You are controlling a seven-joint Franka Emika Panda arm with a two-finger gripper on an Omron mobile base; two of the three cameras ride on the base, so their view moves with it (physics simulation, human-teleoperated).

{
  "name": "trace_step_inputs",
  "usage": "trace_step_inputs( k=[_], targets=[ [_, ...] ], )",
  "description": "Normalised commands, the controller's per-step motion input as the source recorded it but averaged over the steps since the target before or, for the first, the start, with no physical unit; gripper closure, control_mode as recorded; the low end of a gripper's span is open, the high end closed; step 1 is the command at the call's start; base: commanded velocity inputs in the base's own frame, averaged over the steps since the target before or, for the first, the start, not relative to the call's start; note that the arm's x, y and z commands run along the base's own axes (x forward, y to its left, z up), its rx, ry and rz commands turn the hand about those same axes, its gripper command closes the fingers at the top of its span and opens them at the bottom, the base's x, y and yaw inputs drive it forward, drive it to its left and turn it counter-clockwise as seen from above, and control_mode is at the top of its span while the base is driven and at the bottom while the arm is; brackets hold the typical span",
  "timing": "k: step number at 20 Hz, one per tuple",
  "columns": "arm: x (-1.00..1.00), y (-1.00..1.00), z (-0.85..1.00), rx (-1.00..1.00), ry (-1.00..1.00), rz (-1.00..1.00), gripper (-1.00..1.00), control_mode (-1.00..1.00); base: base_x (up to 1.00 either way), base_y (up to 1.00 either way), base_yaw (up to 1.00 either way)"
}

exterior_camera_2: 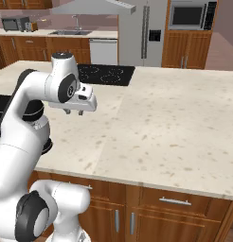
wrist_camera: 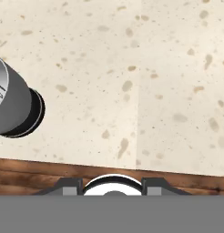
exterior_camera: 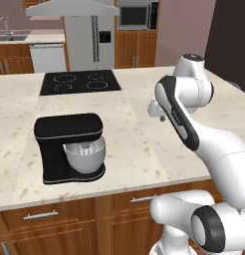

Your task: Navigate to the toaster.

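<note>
The toaster [exterior_camera_2: 32,26] is a tiny boxy orange-brown shape far off on the back counter at the upper left of the right base view, just right of a dark grey toaster oven [exterior_camera_2: 14,23]. My gripper [exterior_camera_2: 73,111] [exterior_camera: 162,118] hangs over the island's speckled countertop [exterior_camera_2: 165,118], pointing down. In the hand view its two finger tips [wrist_camera: 70,185] stand wide apart with nothing between them, so it is open. The island lies between me and the toaster.
A black stand mixer [exterior_camera: 69,147] with a steel bowl [wrist_camera: 11,102] stands on the island near its front edge, left of the arm. Beyond it are a black cooktop [exterior_camera: 79,82], a fridge [exterior_camera: 89,40], a dishwasher [exterior_camera_2: 103,51], a sink [exterior_camera_2: 71,32] and a microwave [exterior_camera_2: 187,15].
</note>
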Motion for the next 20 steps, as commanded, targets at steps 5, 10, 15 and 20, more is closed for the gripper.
trace_step_inputs(
  k=[5,10,15,20],
  targets=[
    [0.0,0.0,0.0,0.0,0.0,0.0,-1.0,1.0,0.0,0.0,0.0],
    [0.0,0.0,0.0,0.0,0.0,0.0,-1.0,1.0,-0.16,0.0,0.0],
    [0.0,0.0,0.0,0.0,0.0,0.0,-1.0,1.0,-0.47,0.0,0.0],
    [0.0,0.0,0.0,0.0,0.0,0.0,-1.0,1.0,-0.55,0.18,0.0]
  ],
)
